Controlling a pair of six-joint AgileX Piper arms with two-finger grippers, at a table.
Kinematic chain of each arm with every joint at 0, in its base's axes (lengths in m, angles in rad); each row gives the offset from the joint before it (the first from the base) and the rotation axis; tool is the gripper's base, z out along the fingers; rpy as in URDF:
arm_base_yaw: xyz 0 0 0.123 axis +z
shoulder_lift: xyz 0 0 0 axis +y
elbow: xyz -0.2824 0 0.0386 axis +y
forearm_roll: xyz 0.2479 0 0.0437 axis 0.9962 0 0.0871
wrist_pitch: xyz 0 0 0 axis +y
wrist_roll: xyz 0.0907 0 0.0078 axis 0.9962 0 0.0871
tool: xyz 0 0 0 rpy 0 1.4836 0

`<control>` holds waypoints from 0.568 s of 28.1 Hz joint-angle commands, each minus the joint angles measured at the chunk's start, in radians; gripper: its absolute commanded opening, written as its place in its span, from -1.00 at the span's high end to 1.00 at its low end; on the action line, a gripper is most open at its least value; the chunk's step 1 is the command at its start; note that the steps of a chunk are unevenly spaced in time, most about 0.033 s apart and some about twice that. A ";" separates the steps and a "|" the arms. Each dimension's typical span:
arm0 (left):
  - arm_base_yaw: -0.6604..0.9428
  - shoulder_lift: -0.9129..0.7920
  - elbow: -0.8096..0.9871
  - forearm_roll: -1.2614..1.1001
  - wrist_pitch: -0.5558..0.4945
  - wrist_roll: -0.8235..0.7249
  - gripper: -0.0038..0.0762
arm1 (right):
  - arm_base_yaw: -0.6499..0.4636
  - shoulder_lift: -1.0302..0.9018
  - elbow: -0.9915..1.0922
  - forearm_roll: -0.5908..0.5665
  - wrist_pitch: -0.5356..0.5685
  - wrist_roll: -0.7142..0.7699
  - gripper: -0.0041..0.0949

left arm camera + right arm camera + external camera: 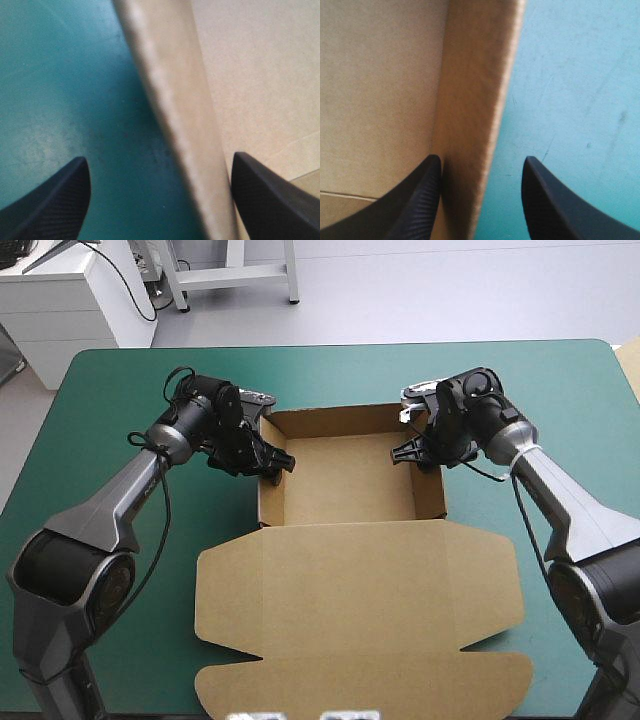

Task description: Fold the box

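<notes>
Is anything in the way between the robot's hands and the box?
No, nothing visible. The left hand and the right hand are both open, each already straddling a side wall of the box.

The brown box [340,490] sits in the middle of the table [100,390]. Its far part is an open tray with the walls standing up. Its big lid [360,600] lies flat, toward the near edge.

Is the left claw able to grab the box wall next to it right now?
Probably yes. The left claw is open, and the box's left wall stands right between its fingers, with nothing blocking it.
</notes>
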 commanded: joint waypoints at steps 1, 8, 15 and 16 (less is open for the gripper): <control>-0.002 -0.058 -0.045 -0.037 -0.002 0.002 -0.47 | -0.008 -0.049 -0.050 -0.020 -0.009 -0.001 -0.01; -0.002 -0.059 -0.137 -0.084 -0.002 0.002 -0.47 | -0.008 -0.049 -0.123 0.006 -0.009 -0.001 -0.01; -0.002 -0.060 -0.276 -0.126 0.061 0.025 -0.47 | -0.008 -0.049 -0.192 -0.002 0.024 -0.057 -0.01; -0.002 -0.060 -0.295 -0.121 0.075 0.025 -0.47 | -0.008 -0.049 -0.195 -0.002 0.028 -0.064 -0.01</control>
